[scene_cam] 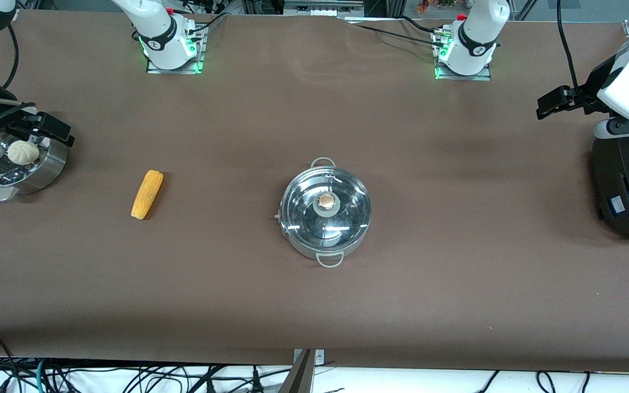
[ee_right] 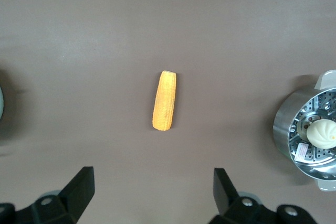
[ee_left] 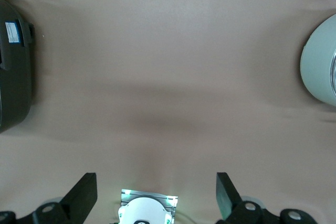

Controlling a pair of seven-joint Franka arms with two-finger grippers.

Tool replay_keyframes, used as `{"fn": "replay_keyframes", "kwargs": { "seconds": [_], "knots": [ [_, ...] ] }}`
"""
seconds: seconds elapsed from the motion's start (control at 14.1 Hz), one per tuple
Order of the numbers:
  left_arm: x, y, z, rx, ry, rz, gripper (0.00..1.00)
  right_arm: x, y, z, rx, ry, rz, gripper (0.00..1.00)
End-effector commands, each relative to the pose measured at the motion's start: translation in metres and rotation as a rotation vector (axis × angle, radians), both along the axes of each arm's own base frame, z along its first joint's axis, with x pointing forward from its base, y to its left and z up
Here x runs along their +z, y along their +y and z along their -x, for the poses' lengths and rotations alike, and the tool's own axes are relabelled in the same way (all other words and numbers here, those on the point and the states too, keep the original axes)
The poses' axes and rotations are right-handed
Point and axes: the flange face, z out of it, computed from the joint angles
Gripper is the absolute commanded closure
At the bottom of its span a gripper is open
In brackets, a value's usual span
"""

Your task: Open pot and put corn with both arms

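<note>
The steel pot (scene_cam: pixel 325 210) stands at the table's middle, its glass lid with the brownish knob (scene_cam: pixel 326 202) on it. Its lid edge shows in the left wrist view (ee_left: pixel 319 61). The corn (scene_cam: pixel 147 194) lies on the table toward the right arm's end, apart from the pot, and also shows in the right wrist view (ee_right: pixel 165 100). My right gripper (scene_cam: pixel 55 131) is open and empty, up over the bare table between the steamer basket and the pot; its jaws show wide apart in its wrist view (ee_right: pixel 152 190). My left gripper (scene_cam: pixel 552 103) is open and empty over the table by the black cooker (ee_left: pixel 155 192).
A perforated steel steamer basket (scene_cam: pixel 47 169) with a white bun (scene_cam: pixel 23 152) stands at the right arm's end of the table. A large black cooker (scene_cam: pixel 628 185) stands at the left arm's end. Brown cloth covers the table between them.
</note>
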Motion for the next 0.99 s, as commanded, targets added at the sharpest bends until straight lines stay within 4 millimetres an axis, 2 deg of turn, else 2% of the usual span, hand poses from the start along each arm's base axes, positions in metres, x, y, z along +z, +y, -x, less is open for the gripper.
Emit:
{"fn": "replay_keyframes", "kwargs": {
  "seconds": [0.0,0.92],
  "knots": [
    [0.0091,-0.0050,0.0011,0.020,-0.017,0.024,0.00,0.0074,-0.0011,0.0024,0.009,-0.007,-0.011,0.00],
    [0.0018,-0.0068,-0.0029,0.020,-0.016,0.023,0.00,0.0075,-0.0011,0.0018,0.007,-0.004,-0.011,0.00]
  ]
}}
